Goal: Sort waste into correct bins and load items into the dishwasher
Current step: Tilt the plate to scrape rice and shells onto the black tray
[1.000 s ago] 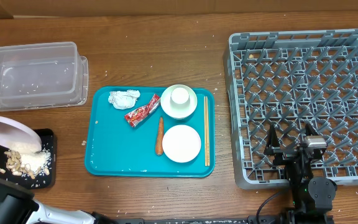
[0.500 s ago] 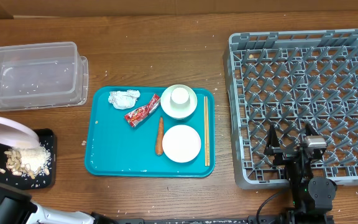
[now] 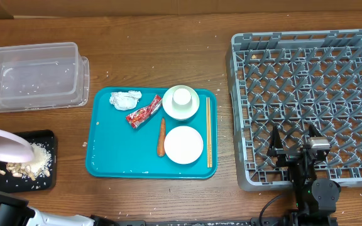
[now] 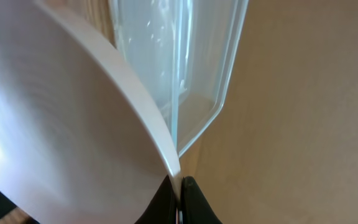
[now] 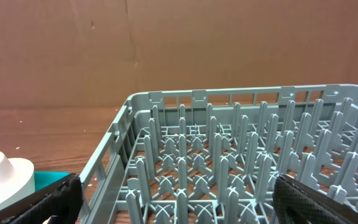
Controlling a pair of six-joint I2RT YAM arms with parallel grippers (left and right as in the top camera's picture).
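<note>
My left gripper is shut on the rim of the large white plate, which stands steeply tilted over the black tray. Beige food scraps lie heaped on that tray. The clear tub sits behind it. On the teal tray are a crumpled napkin, a red wrapper, a carrot, a bowl with a cup in it, a small plate and chopsticks. My right gripper hangs open over the near edge of the grey dish rack, holding nothing.
Crumbs are scattered on the wooden table around the black tray and the tub. A cardboard wall stands behind the table. In the right wrist view the rack's upright pegs fill the space ahead, and the bowl shows at the far left.
The plate in my left gripper has tipped steeper and swung left, still a broad oval from above. The scraps that were by its rim now lie on the black tray. The right arm is still.
</note>
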